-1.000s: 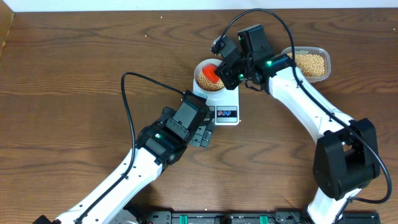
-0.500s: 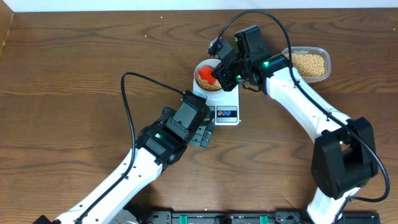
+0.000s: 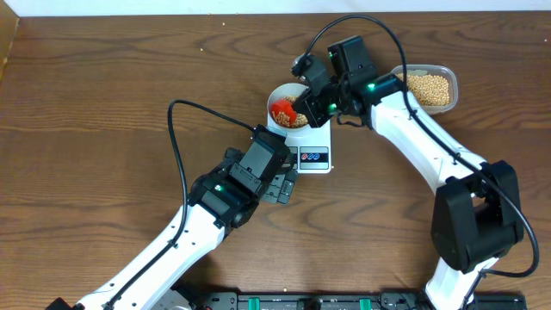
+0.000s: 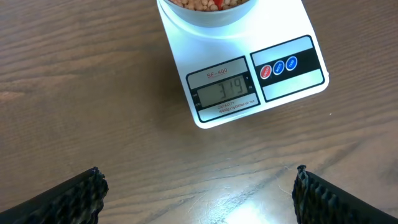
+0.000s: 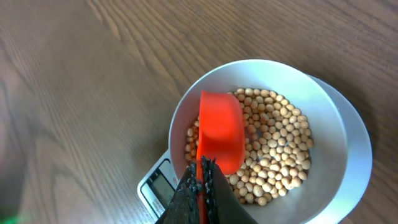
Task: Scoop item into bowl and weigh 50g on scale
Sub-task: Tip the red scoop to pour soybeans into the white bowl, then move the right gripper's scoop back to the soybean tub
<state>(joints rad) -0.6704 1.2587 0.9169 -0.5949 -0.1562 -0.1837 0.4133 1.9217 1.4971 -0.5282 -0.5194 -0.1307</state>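
Observation:
The pale bowl (image 5: 333, 106) stands on the white scale (image 4: 249, 81) and holds a layer of tan beans (image 5: 277, 152). My right gripper (image 5: 202, 180) is shut on the handle of an orange-red scoop (image 5: 219, 130), whose cup is tipped over the beans at the bowl's left side. From overhead, the scoop (image 3: 282, 110) sits inside the bowl (image 3: 281, 89), with the right gripper (image 3: 301, 107) at its right rim. My left gripper (image 4: 199, 186) hovers open over bare wood in front of the scale, and the display (image 4: 224, 93) reads 319.
A clear plastic tub (image 3: 429, 88) with more beans stands at the back right, behind the right arm. The left arm (image 3: 224, 194) stretches from the front left toward the scale's front edge (image 3: 314, 158). A black cable loops over the wood at the left.
The right gripper has carried the scoop a little left and deeper into the bowl, tipping it further. The left arm has not moved.

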